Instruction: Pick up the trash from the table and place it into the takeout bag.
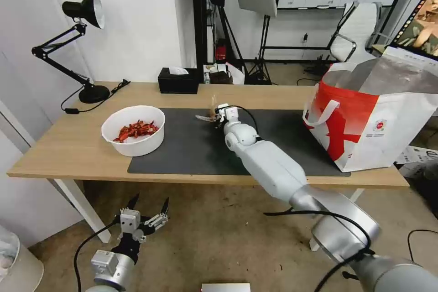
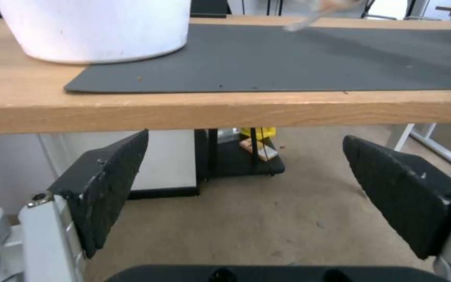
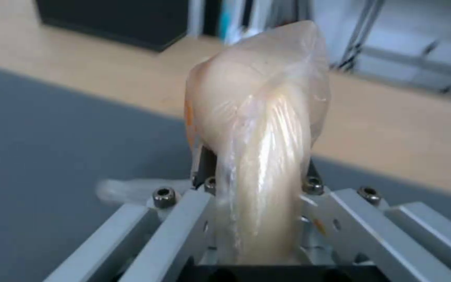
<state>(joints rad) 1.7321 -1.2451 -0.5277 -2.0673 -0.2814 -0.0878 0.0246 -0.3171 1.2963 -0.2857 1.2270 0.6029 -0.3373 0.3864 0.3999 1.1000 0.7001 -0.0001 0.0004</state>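
We see the beige bundle (image 3: 259, 156) clamped between the jaws of the right gripper (image 1: 218, 114), above the far edge of the dark mat (image 1: 191, 146) on the table (image 1: 68, 146). The white bowl (image 1: 133, 130) of red scraps sits at the mat's left end, the takeout bag (image 1: 365, 123) at its right end. We note the left gripper (image 1: 148, 205) spread apart, holding nothing, below the table's front edge.

Black desk lamp (image 1: 84, 11) at far left corner, cord (image 1: 93, 100) trailing from base. Black tissue box (image 1: 178, 80) at back edge, white tissue poking out. White office chair (image 1: 358, 32) far right, light stands (image 1: 263, 32) behind
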